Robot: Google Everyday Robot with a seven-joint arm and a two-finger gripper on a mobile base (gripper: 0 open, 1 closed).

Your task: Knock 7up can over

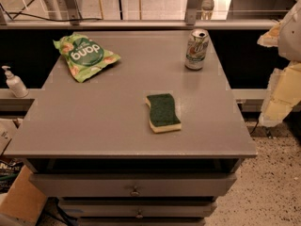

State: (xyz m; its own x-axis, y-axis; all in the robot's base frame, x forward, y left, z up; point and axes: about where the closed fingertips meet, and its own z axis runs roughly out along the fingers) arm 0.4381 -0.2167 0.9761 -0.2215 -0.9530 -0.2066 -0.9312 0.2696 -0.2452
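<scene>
— Walk me through it, front to back.

— Nearest are the drawers (135, 185) under the counter (94, 126). About the middle of the top lies a green sponge (162, 112), flat and well apart from everything else. My claw (282, 91) hangs off the counter's right side, at the edge of the view and nearer than the can. It is fully open and holds nothing.

— And the target?

— The 7up can (196, 49) stands toward the far right corner, near the right edge. It is well apart from the sponge and from the green snack bag (84, 55) at far left.

— Which way does it sit?

— Upright. Its long axis is vertical, with the base on the counter, the pull-tab top facing up and the label side toward the camera.

— So how would you tip it?

— I reckon I should come in from the right and meet it high, near the rim, since a low touch would likely just slide it along. I'd push leftward, toward the bare middle, because the right and far edges are close and a fallen can is apt to roll. A short, steady shove should do, with no grasp needed.
</scene>
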